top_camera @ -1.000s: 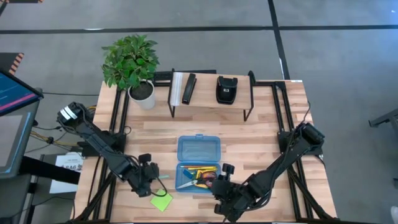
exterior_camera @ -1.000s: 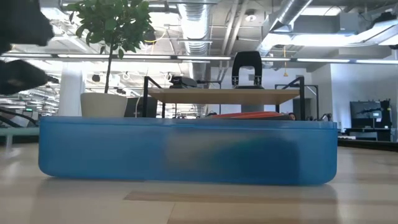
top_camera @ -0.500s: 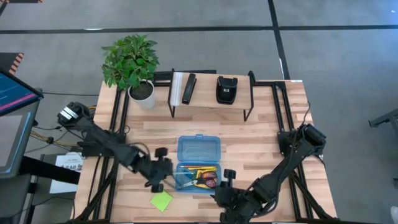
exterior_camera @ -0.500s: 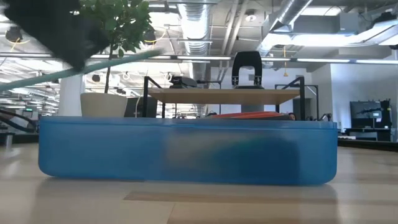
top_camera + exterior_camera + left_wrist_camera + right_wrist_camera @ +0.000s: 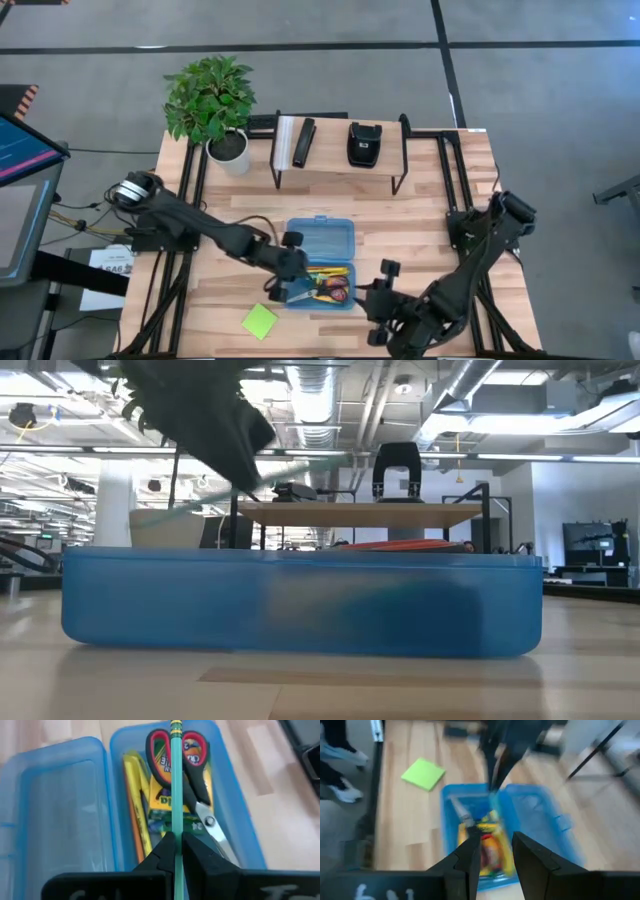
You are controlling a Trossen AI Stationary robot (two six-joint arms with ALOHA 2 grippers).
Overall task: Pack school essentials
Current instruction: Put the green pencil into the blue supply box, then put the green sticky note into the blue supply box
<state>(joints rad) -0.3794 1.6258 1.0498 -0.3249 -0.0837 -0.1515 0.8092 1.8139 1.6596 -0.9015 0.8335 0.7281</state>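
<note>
The open blue pencil box has its tray [image 5: 352, 292] near the front and its lid [image 5: 320, 240] lying behind it. The tray holds red-handled scissors [image 5: 155, 745], a yellow-green crayon box [image 5: 161, 800] and yellow pencils [image 5: 137, 815]. My left gripper [image 5: 290, 268] is over the tray's left end, shut on a teal pencil [image 5: 175, 780], which also shows in the low view [image 5: 300, 462]. My right gripper [image 5: 378, 300] is open and empty, just right of the tray. A lime-green sticky-note pad [image 5: 260, 322] lies flat on the table, front left of the box. My left gripper pinches the teal pencil's shaft [image 5: 175, 827] between its two fingers. The pencil lies across the fingers and sticks out on both sides of them, one end over the scissors and the crayon box. It is lifted clear above the tray, slanting slightly in the low view.
A low rack [image 5: 340, 165] at the table's back carries a black pouch [image 5: 363, 143] and a black bar with a white pad [image 5: 295, 142]. A potted plant [image 5: 212, 100] stands at the back left. Bare wood lies left and right of the box.
My left gripper has gone up and toward the table's right, from beside the sticky-note pad to over the tray's left end, carrying the teal pencil clear of the table. My right gripper has gone up and slightly toward the table's right.
</note>
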